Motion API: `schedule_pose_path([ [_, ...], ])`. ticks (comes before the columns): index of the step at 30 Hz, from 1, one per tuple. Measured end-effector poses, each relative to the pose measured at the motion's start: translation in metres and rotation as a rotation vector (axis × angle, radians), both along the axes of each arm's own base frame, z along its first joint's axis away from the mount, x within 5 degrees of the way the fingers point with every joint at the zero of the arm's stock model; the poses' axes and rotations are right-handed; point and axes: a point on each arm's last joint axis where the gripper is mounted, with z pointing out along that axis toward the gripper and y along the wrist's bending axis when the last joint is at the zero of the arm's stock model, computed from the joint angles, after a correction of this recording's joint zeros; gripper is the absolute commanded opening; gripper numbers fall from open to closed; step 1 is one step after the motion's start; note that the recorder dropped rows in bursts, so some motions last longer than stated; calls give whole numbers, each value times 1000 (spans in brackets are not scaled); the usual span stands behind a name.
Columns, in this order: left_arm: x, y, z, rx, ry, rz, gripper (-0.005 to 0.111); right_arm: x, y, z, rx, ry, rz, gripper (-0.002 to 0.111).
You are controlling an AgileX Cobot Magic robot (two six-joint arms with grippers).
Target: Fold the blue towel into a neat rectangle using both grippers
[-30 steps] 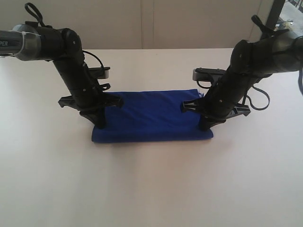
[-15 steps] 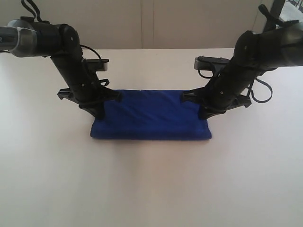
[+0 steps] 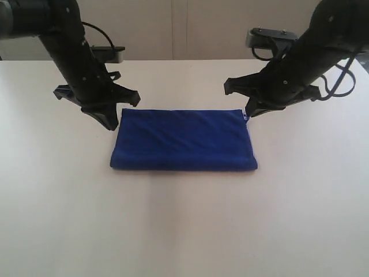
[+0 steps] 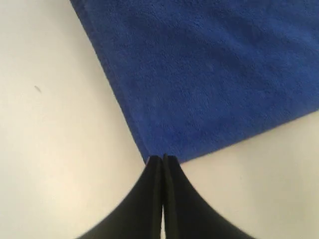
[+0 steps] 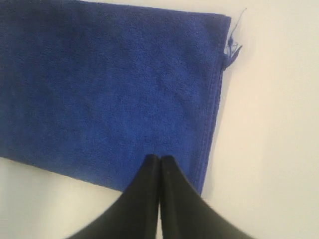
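The blue towel [image 3: 183,140] lies folded flat as a rectangle in the middle of the white table [image 3: 184,225]. My left gripper [image 3: 110,124] hangs just off its far left corner, shut and empty, lifted clear of the cloth. My right gripper [image 3: 250,113] hovers by the far right corner, also shut with nothing in it. In the left wrist view the shut gripper [image 4: 163,158] points at a corner of the towel [image 4: 209,74]. In the right wrist view the shut gripper [image 5: 160,158] stands over the towel [image 5: 104,89] near its hemmed edge, where a loose thread [image 5: 233,49] sticks out.
A pale wall [image 3: 184,29] runs behind the table's far edge. Black cables [image 3: 340,81] loop from the right arm.
Both grippers have risen off the towel and drawn back toward the far side and outward. The towel stays folded where it lay.
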Motion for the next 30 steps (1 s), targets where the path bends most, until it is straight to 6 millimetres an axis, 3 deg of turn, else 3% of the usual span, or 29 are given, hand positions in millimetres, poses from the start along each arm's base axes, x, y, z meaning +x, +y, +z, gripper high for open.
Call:
schedule_pose_path([
  [6,-18,18,11,29,115,15,0,-14,-14,10,-17,82,-12,0],
  [12,-46,38,52,-3,40,45,0,-49,-32,61,-4,-54,-30,0],
  [21,-118,67,127,-101,-277,45,0,-137,-61,125,-35,-361,-39,0],
  [25,-148,77,138,-131,-372,50,0,-173,-69,135,-10,-483,-53,0],
  [30,-181,88,136,-143,-472,22,0,-216,-78,136,-17,-623,-28,0],
])
